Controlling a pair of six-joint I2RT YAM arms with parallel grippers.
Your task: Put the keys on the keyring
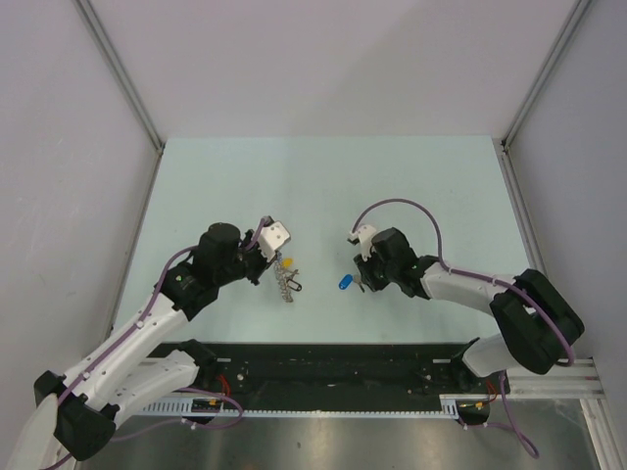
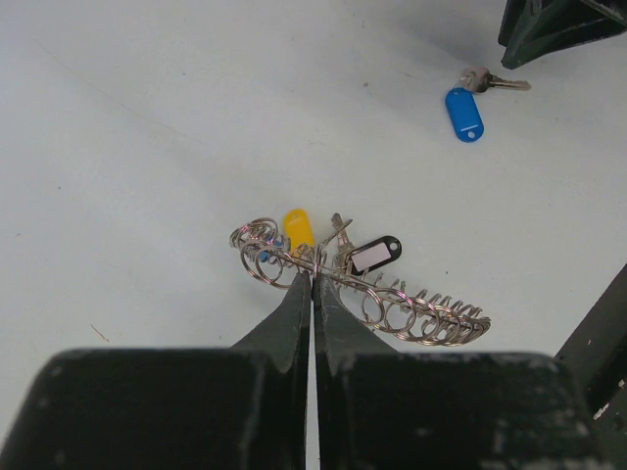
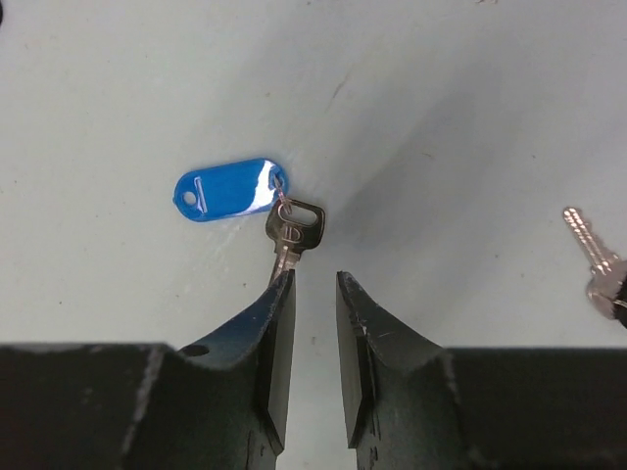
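Note:
The keyring (image 2: 421, 313) is a long silver row of wire split rings held up over the table; it also shows in the top view (image 1: 286, 284). A yellow-tagged key (image 2: 299, 229) and a black-tagged key (image 2: 375, 255) hang at it. My left gripper (image 2: 313, 276) is shut on the keyring's wire near its middle. A blue-tagged key (image 3: 294, 230) with its blue tag (image 3: 227, 188) lies loose on the table, also seen in the left wrist view (image 2: 463, 114). My right gripper (image 3: 313, 279) is open just behind it, the key's blade running under the left fingertip (image 3: 282, 294).
Another silver key (image 3: 596, 257) shows at the right edge of the right wrist view. The pale green table (image 1: 323, 186) is walled at the back and both sides. The black rail (image 1: 333, 367) runs along the near edge.

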